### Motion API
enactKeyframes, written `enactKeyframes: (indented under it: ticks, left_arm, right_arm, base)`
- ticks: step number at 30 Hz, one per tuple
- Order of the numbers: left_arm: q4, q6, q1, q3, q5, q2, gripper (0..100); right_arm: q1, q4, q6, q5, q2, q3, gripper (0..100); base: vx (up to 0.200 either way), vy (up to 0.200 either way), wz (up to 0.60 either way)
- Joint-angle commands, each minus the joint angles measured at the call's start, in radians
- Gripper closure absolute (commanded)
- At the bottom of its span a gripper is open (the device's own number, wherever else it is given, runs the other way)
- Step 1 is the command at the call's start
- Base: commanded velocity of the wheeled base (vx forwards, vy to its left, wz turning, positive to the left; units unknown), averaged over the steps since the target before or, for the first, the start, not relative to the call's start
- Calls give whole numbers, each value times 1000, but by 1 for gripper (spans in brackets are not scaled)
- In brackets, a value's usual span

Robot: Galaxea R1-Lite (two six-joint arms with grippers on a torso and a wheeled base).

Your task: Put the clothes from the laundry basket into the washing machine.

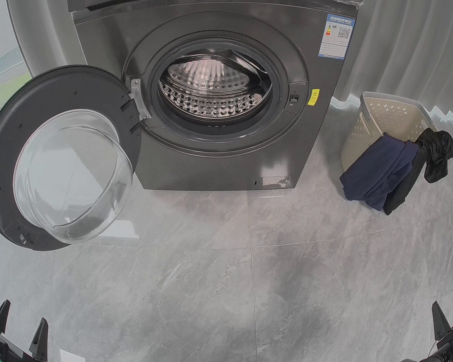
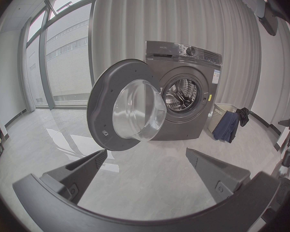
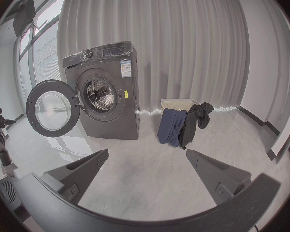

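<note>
Left gripper (image 1: 24, 313): released, fingers spread, holding nothing; low at my near left, well short of the machine.
Door (image 1: 60, 157): swung wide to the left, glass bowl facing me.
Washing machine (image 1: 211, 142): front-loader; drum (image 1: 214, 89) looks bare of clothes.
Laundry basket (image 1: 382, 114): on the floor just right of the machine.
Clothes: navy garment (image 1: 380, 169) and black garment (image 1: 438, 152) draped over the basket's near rim, hanging to the floor.
Right gripper (image 1: 449, 297): released, empty; low at my near right, the nearer one to the basket.
Step in hand: I judge nothing loaded yet; I'd close in, pinch the navy garment high at the rim so it lifts without dragging, and keep clear of the door.
Floor (image 1: 236, 277): glossy grey tile.
Room: pale curtain (image 1: 412, 36) behind; window (image 1: 0, 61) at left.
</note>
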Motion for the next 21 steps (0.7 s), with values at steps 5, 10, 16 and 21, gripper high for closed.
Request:
enactKeyframes:
  ticks: [5,10,16,21]
  left_arm:
    - [1,4,0,18,1,-11,0]
    - [1,10,0,18,1,-11,0]
    - [-1,10,0,18,10,-11,0]
    - [1,10,0,18,8,-11,0]
  right_arm:
    - [0,-1,0,0,-11,18,0]
    - [0,-1,0,0,-11,18,0]
    - [0,-1,0,0,-11,18,0]
    - [0,-1,0,0,-11,18,0]
  base:
    - [0,-200,0]
    - [0,-200,0]
    - [0,-200,0]
    - [0,-200,0]
